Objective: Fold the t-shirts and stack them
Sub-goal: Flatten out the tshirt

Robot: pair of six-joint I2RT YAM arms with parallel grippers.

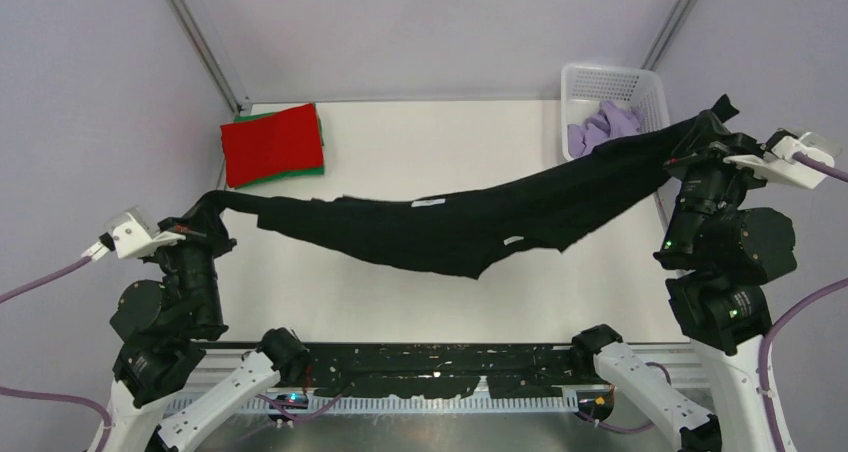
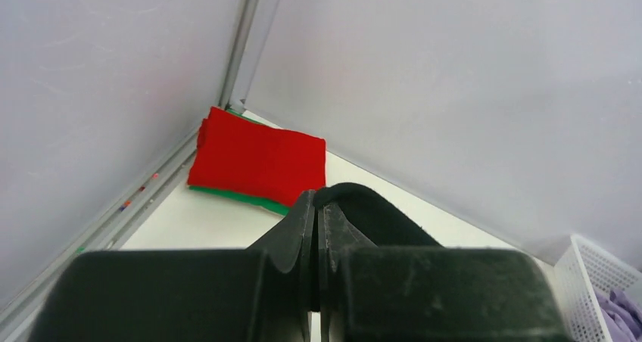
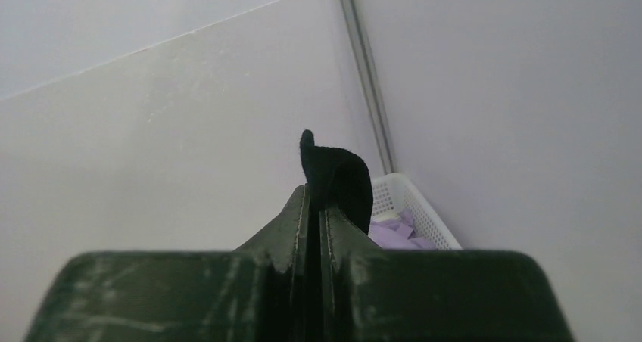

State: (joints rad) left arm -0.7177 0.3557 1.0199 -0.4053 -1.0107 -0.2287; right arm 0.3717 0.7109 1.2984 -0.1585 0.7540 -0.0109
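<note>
Left claw (image 1: 203,220) and right claw (image 1: 702,144) each grip an end of the unfolded black t-shirt (image 1: 450,227), slung between them. Beyond the left claw, 2 lie stacked, red t-shirt (image 1: 272,144) on green t-shirt (image 2: 242,197). Lavender t-shirt (image 1: 605,124) sits in the basket (image 1: 640,80) beside the right.

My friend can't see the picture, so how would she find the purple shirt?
At the far right corner of the table stands a white mesh basket. The lavender t-shirt lies crumpled inside it, behind the stretched black t-shirt. Unlike the folded red t-shirt on the green t-shirt far left, it is pale and bunched.
</note>
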